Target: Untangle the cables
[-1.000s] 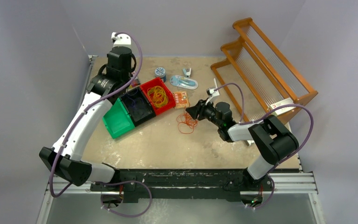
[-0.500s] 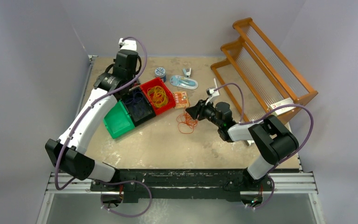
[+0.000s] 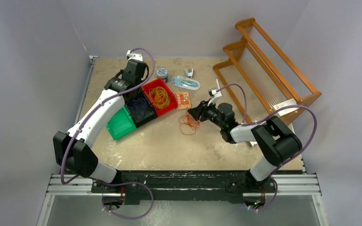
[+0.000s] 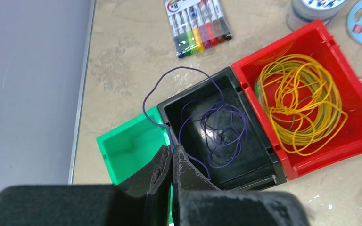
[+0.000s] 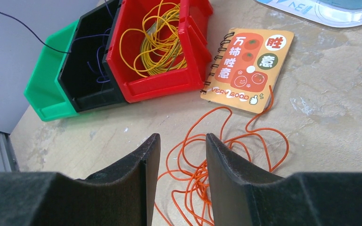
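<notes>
The dark purple cable (image 4: 217,127) lies mostly in the black bin (image 4: 259,162), with one loop arching out over the table. My left gripper (image 4: 172,149) is shut on that cable, over the edge between the green and black bins. The yellow cable (image 4: 301,108) is coiled in the red bin (image 4: 358,122). The orange cable (image 5: 226,155) lies loose on the table; it also shows in the top view (image 3: 188,125). My right gripper (image 5: 183,139) is open just above the orange cable, holding nothing.
An empty green bin (image 4: 127,150) sits left of the black one. A marker pack (image 4: 198,26), a tape roll (image 3: 161,74), a blister pack (image 3: 187,84) and an orange notebook (image 5: 250,70) lie near the bins. A wooden rack (image 3: 268,61) stands at the right.
My left arm has come down lower over the bins, carrying the purple cable. The right arm and orange cable have not moved.
</notes>
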`<state>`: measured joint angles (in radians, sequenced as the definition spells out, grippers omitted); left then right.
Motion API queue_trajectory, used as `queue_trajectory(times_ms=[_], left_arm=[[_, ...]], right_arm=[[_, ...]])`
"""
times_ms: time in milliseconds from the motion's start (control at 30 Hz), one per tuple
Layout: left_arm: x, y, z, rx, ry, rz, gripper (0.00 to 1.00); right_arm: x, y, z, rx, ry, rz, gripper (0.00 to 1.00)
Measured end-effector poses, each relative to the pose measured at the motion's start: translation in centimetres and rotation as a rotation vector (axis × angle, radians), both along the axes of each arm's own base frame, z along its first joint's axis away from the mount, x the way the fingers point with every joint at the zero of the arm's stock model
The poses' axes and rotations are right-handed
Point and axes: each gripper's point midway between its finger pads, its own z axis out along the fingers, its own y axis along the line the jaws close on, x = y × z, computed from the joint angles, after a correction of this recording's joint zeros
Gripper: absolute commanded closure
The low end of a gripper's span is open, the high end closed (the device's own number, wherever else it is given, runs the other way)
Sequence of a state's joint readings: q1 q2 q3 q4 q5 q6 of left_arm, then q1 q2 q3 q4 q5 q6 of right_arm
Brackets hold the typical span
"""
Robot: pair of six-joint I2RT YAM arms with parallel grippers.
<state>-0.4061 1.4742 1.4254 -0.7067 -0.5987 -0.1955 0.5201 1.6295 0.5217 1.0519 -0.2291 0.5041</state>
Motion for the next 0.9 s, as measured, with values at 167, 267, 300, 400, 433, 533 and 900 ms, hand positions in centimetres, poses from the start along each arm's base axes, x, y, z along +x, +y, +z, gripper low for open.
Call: queue_trajectory(times_ms=[167, 267, 300, 400, 433, 533, 900], left_arm=[[-0.5, 0.5, -2.0, 0.024, 0.037, 0.017, 1.00], [-0.2, 0.2, -3.2, 0.012, 0.049, 0.021, 1.00], [-0.1, 0.1, -3.5, 0.006, 0.052, 0.021, 1.00], [0.4, -0.7, -5.1, -0.029, 0.067, 0.015, 1.00], [0.6, -1.0, -5.7, -0.043, 0.073, 0.012, 1.00], [0.7, -1.7, -7.0, -0.091, 0.080, 0.020, 1.00], [-1.4, -3.1, -13.4, -0.299, 0.102, 0.126, 1.00]], right_arm=[[-0.1, 0.1, 0.0, 0.000, 0.001, 0.004, 0.56], [-0.1, 0.1, -0.1, 0.001, 0.002, 0.009, 0.56], [-0.1, 0.1, -0.1, 0.001, 0.002, 0.009, 0.56], [-0.1, 0.1, -0.1, 0.001, 0.002, 0.009, 0.56], [-0.1, 0.1, 0.0, 0.001, 0.002, 0.009, 0.56], [-0.1, 0.1, -0.1, 0.001, 0.002, 0.009, 0.56], [-0.3, 0.3, 0.0, 0.003, 0.002, 0.024, 0.56]])
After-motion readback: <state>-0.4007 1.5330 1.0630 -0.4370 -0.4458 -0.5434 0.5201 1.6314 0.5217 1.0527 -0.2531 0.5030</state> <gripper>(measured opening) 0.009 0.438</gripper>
